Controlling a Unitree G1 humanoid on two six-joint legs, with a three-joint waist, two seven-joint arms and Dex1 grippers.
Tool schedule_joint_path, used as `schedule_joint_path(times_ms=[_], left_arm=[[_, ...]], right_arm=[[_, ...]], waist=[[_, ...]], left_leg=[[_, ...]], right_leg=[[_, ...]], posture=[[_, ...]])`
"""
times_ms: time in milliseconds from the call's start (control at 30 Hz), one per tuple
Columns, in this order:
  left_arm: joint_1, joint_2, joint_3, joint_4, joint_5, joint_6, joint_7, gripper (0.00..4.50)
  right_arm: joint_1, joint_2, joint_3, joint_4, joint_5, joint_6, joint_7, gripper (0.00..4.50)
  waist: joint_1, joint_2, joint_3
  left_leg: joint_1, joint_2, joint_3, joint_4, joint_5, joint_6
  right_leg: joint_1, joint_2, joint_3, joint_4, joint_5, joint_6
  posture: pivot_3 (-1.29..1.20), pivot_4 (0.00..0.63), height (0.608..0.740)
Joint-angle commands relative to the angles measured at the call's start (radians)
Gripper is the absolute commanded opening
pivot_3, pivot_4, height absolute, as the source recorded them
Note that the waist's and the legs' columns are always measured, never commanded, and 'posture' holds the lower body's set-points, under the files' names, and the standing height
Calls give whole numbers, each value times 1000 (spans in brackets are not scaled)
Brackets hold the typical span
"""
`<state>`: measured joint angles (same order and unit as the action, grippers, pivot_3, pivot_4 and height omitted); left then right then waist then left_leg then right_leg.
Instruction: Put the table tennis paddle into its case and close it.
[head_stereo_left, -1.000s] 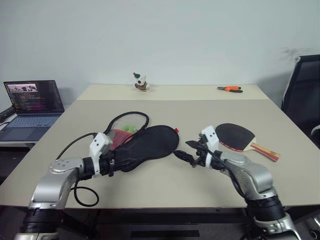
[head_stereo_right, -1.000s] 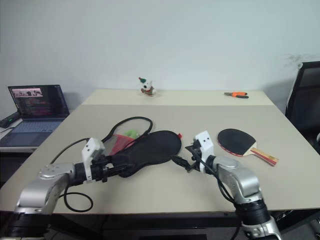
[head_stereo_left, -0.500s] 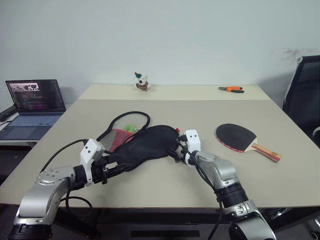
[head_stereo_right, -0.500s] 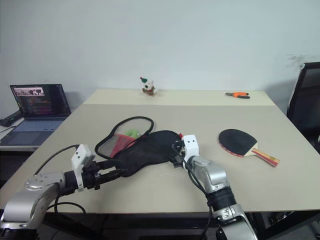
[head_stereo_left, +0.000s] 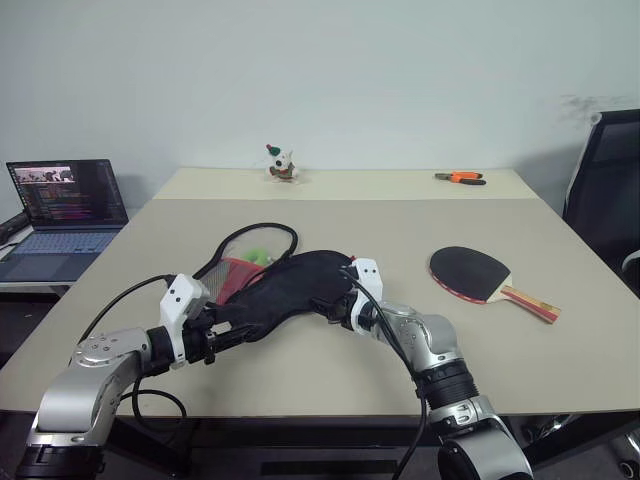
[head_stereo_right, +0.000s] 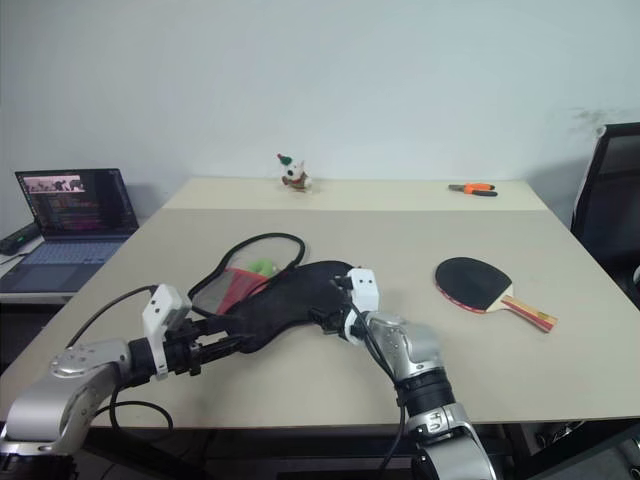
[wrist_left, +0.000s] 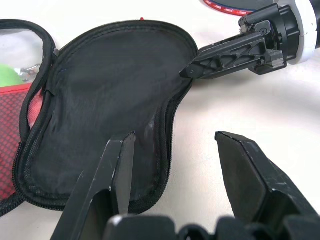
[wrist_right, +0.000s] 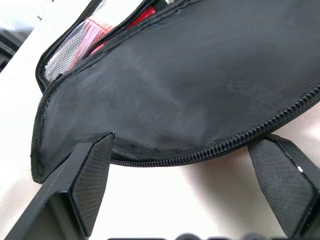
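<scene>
in the left eye view the soft black case (head_stereo_left: 290, 287) lay open on the smooth tan table (head_stereo_left: 400, 225), its flap spread flat and a bit of red showing at its far side beside a small green ball (head_stereo_left: 262, 257). the left gripper (head_stereo_left: 232, 335) was at the near end of the case and the right gripper (head_stereo_left: 335, 305) was at the case's right edge. the table tennis paddle (head_stereo_left: 482, 277), flat with a round black face and a wooden handle, lay on the table well apart to the right of the case. in the left wrist view the left gripper's fingers (wrist_left: 107, 175) were spread, one over the black cloth flap. in the right wrist view the right gripper's ridged pads (wrist_right: 90, 177) stood wide apart on each side of the zip edge, holding nothing.
</scene>
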<state>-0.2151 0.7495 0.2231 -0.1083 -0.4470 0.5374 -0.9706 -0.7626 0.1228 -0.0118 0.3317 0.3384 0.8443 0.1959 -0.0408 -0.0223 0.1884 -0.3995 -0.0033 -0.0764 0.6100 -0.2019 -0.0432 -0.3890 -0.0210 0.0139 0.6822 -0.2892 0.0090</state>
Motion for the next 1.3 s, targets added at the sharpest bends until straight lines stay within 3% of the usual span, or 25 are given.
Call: schedule_joint_path(times_ms=[33,100,433,800,967,1167,1300], left_arm=[[-24,18,5,-17,-4,-17,4,2796],[-27,16,3,-15,-1,-20,6,2796],[-35,14,2,-10,3,-26,9,2796],[-35,14,-1,-11,4,-35,14,2796],[-58,11,-20,-26,-11,-37,-2,2796],[-126,3,-46,-30,-22,-41,-13,2796],[-163,-7,-58,-38,-35,-39,-19,2796]], right_arm=[[-45,79,-34,-1,43,9,-31,4130],[-46,90,-49,5,59,15,-50,3646],[-79,116,-91,55,133,2,-121,61],[-106,76,-102,69,181,9,-142,26],[-182,-112,-114,130,151,63,-43,26],[-289,-347,-39,311,58,50,167,26],[-353,-448,32,430,-20,1,325,26]], waist=[[0,0,0],[0,0,0],[-1,0,0],[-1,0,0],[0,0,0],[9,0,0],[1,1,1]], left_leg=[[0,0,0,0,0,0],[0,0,0,0,0,0],[0,0,1,0,0,0],[0,0,1,-1,0,0],[0,0,1,-1,0,0],[-2,-3,1,-1,0,0],[-1,-2,3,-1,-1,1]], right_leg=[[0,0,0,0,0,0],[0,0,0,0,0,0],[0,0,0,0,0,0],[0,0,0,0,0,0],[0,0,0,0,0,0],[0,1,-1,-2,0,0],[-1,1,1,-2,0,0]], posture=[[0,150,740],[0,150,740],[0,150,740],[0,150,740],[0,150,740],[0,150,740],[0,150,740]])
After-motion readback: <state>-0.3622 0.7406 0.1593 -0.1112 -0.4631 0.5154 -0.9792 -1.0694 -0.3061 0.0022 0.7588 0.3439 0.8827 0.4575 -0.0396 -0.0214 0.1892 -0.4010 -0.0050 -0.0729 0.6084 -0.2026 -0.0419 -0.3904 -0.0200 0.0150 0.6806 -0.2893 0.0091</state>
